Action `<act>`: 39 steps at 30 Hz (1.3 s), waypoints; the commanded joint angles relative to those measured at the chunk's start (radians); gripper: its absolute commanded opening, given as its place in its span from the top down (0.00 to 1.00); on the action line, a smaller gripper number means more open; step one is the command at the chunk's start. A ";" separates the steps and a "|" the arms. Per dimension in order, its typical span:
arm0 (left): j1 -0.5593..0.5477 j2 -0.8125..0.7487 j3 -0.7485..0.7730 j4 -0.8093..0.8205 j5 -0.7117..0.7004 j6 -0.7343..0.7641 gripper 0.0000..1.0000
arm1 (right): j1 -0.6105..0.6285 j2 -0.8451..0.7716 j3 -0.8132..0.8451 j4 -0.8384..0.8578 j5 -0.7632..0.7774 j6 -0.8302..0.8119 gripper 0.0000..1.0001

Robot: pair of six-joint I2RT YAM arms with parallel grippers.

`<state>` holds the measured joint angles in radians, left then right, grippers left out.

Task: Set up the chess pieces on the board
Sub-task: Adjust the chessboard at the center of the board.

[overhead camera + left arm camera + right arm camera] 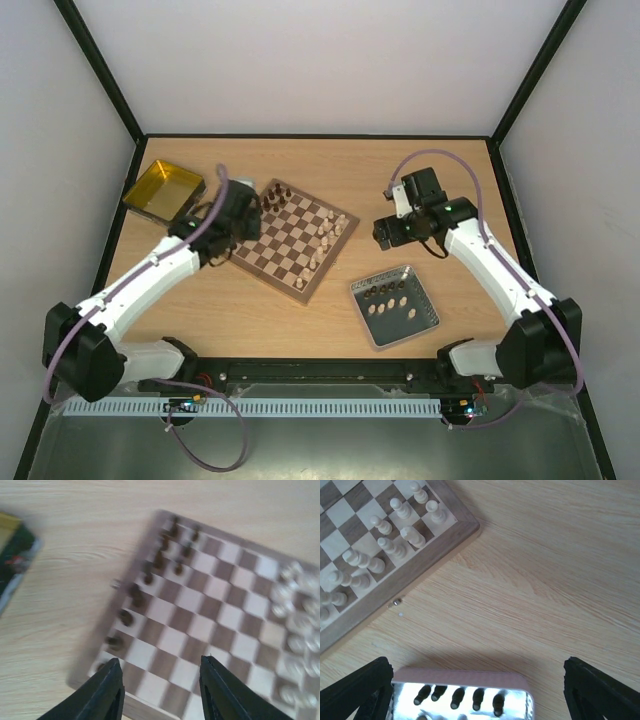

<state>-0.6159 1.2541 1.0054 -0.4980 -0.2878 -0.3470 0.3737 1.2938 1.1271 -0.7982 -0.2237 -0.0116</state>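
Two sets of fingers held open, holding nothing: the left gripper (160, 662) hangs over a corner of the board (296, 238), and the right gripper (476, 664) is above the table (545, 580) beside the tray (460, 676). Dark pieces (159, 560) line one board edge and pale pieces (384, 545) the opposite; more stand in the tray.

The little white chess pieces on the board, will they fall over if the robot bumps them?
Probably: the pale pieces stand tall and thin on small bases, so a nudge likely tips them. They crowd together, so one may knock its neighbour.
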 commanded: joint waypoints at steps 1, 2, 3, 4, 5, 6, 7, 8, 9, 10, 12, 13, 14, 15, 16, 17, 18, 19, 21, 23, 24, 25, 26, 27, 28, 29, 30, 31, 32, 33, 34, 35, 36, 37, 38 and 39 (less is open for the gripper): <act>0.195 -0.021 0.078 -0.068 0.049 -0.030 0.55 | 0.005 0.079 0.061 0.028 -0.071 0.052 0.14; 0.225 -0.014 0.087 -0.071 0.047 -0.031 0.55 | 0.005 0.100 0.073 0.029 -0.085 0.056 0.17; 0.248 -0.002 0.099 -0.076 0.038 -0.034 0.56 | 0.005 0.121 0.086 0.029 -0.093 0.059 0.20; 0.268 0.014 0.110 -0.080 0.031 -0.036 0.57 | 0.006 0.140 0.098 0.028 -0.100 0.062 0.23; 0.289 0.033 0.120 -0.086 0.027 -0.039 0.58 | 0.005 0.159 0.109 0.026 -0.109 0.062 0.26; 0.308 0.056 0.133 -0.092 0.026 -0.044 0.64 | 0.006 0.175 0.119 0.024 -0.116 0.061 0.29; 0.326 0.075 0.143 -0.099 0.024 -0.051 0.67 | 0.005 0.191 0.132 0.022 -0.120 0.057 0.32; 0.341 0.094 0.147 -0.098 0.025 -0.056 0.68 | 0.005 0.203 0.140 0.020 -0.127 0.051 0.34; 0.352 0.110 0.148 -0.091 0.021 -0.057 0.68 | 0.005 0.214 0.147 0.017 -0.132 0.046 0.34; 0.361 0.127 0.149 -0.087 0.012 -0.059 0.68 | 0.005 0.225 0.153 0.015 -0.131 0.041 0.36; 0.386 0.168 0.148 -0.081 0.009 -0.063 0.69 | 0.005 0.246 0.162 0.012 -0.123 0.037 0.41; 0.398 0.192 0.147 -0.078 0.006 -0.063 0.73 | 0.006 0.259 0.167 0.006 -0.117 0.036 0.44; 0.415 0.212 0.145 -0.070 0.012 -0.062 0.78 | 0.005 0.274 0.171 0.002 -0.114 0.035 0.46; 0.432 0.241 0.143 -0.061 0.021 -0.061 0.82 | 0.006 0.294 0.172 -0.002 -0.114 0.034 0.48; 0.450 0.264 0.144 -0.054 0.035 -0.064 0.84 | 0.005 0.306 0.169 -0.003 -0.114 0.033 0.50; 0.469 0.283 0.149 -0.048 0.050 -0.066 0.84 | 0.005 0.317 0.164 0.000 -0.112 0.033 0.53; 0.485 0.301 0.152 -0.039 0.065 -0.071 0.84 | 0.005 0.327 0.157 0.006 -0.110 0.032 0.56; 0.503 0.316 0.156 -0.026 0.085 -0.076 0.85 | 0.005 0.338 0.150 0.011 -0.109 0.035 0.60; 0.530 0.351 0.167 -0.005 0.137 -0.088 0.89 | 0.005 0.361 0.137 0.020 -0.113 0.035 0.66; 0.545 0.391 0.188 0.005 0.158 -0.096 0.91 | 0.006 0.385 0.126 0.034 -0.114 0.034 0.73; 0.548 0.415 0.202 0.006 0.163 -0.094 0.91 | 0.006 0.398 0.123 0.040 -0.115 0.036 0.75; 0.548 0.437 0.213 0.006 0.167 -0.090 0.92 | 0.005 0.409 0.120 0.043 -0.121 0.036 0.77; 0.548 0.459 0.224 0.007 0.171 -0.085 0.94 | 0.006 0.421 0.122 0.042 -0.130 0.038 0.78; 0.550 0.480 0.233 0.010 0.175 -0.081 0.95 | 0.006 0.433 0.125 0.043 -0.138 0.038 0.80; 0.551 0.498 0.239 0.016 0.178 -0.079 0.97 | 0.005 0.446 0.127 0.046 -0.143 0.039 0.82; 0.552 0.517 0.242 0.023 0.187 -0.078 0.97 | 0.006 0.457 0.130 0.048 -0.146 0.040 0.85; 0.554 0.534 0.241 0.033 0.203 -0.077 0.97 | 0.006 0.469 0.134 0.050 -0.149 0.041 0.87; 0.555 0.550 0.239 0.048 0.217 -0.076 0.98 | 0.005 0.483 0.140 0.052 -0.152 0.043 0.90; 0.559 0.567 0.237 0.061 0.226 -0.079 0.98 | 0.005 0.498 0.146 0.054 -0.153 0.045 0.92; 0.565 0.586 0.236 0.070 0.236 -0.083 0.98 | 0.005 0.512 0.152 0.057 -0.156 0.048 0.94; 0.570 0.605 0.236 0.079 0.247 -0.085 0.98 | 0.005 0.524 0.159 0.057 -0.161 0.051 0.95; 0.577 0.632 0.237 0.084 0.253 -0.089 0.98 | 0.006 0.541 0.167 0.056 -0.166 0.055 0.98; 0.588 0.649 0.237 0.089 0.263 -0.091 0.98 | 0.005 0.553 0.175 0.053 -0.171 0.058 0.98; 0.595 0.667 0.237 0.095 0.278 -0.094 0.98 | 0.005 0.561 0.181 0.053 -0.173 0.058 0.98; 0.602 0.678 0.237 0.103 0.287 -0.097 0.98 | 0.005 0.569 0.189 0.053 -0.173 0.057 0.98; 0.608 0.690 0.236 0.109 0.294 -0.100 0.98 | 0.005 0.576 0.195 0.053 -0.169 0.056 0.98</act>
<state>-0.0402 1.8957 1.2293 -0.4168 -0.0509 -0.4309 0.3737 1.8450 1.2751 -0.7490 -0.3851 0.0357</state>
